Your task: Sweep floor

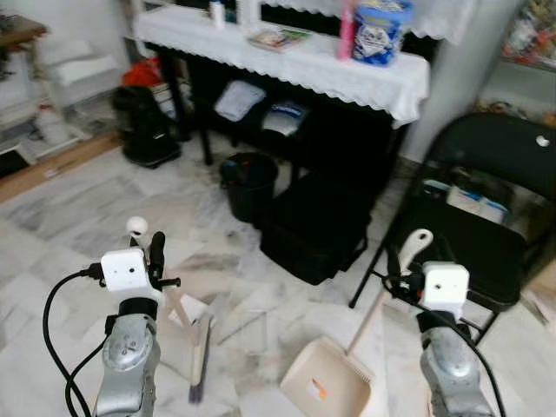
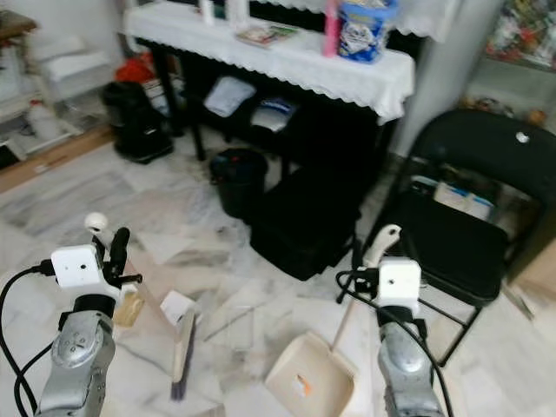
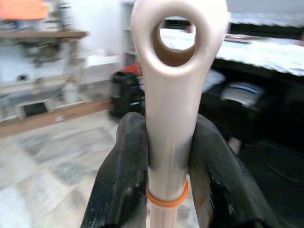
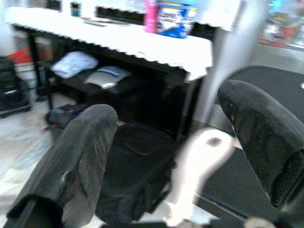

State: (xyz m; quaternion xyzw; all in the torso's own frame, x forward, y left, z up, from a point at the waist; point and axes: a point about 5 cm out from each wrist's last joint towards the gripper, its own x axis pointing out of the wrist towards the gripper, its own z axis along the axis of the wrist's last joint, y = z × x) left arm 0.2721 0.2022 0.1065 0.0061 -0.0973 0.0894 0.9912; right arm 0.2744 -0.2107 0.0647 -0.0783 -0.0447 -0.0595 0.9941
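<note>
Head views: marble floor (image 1: pixel 78 217), grey-veined, glossy. Left gripper (image 1: pixel 155 254) at near left, clamped on the cream plastic broom handle (image 1: pixel 137 228); broom head (image 1: pixel 200 356) w/ dark bristles rests on the floor just right of that arm. Right gripper (image 1: pixel 401 276) at near right, beside the dustpan handle (image 1: pixel 415 244). Beige dustpan (image 1: pixel 326 378) sits flat on the floor between the arms, small orange label on it, text too small to read. Further back: black bin (image 1: pixel 249 184), black bag (image 1: pixel 317 228), long table (image 1: pixel 287 56) w/ white lace-edged cloth, blue-and-white tub (image 1: pixel 380 30) and pink bottle (image 1: pixel 347 30) on top; print on the tub not legible. Black folding chair (image 1: pixel 486 217) at right.

Left wrist view: adds the close-up. Two black fingers (image 3: pixel 123 180) pressed tight on either side of the smooth cream handle, its top a rounded loop w/ a hang hole, thin orange band around the shaft below the grip.

Right wrist view: fingers (image 4: pixel 76 161) spread wide apart, nothing between them touching; the dustpan handle's white looped end stands in the gap, blurred. Table, bag and chair behind.
</note>
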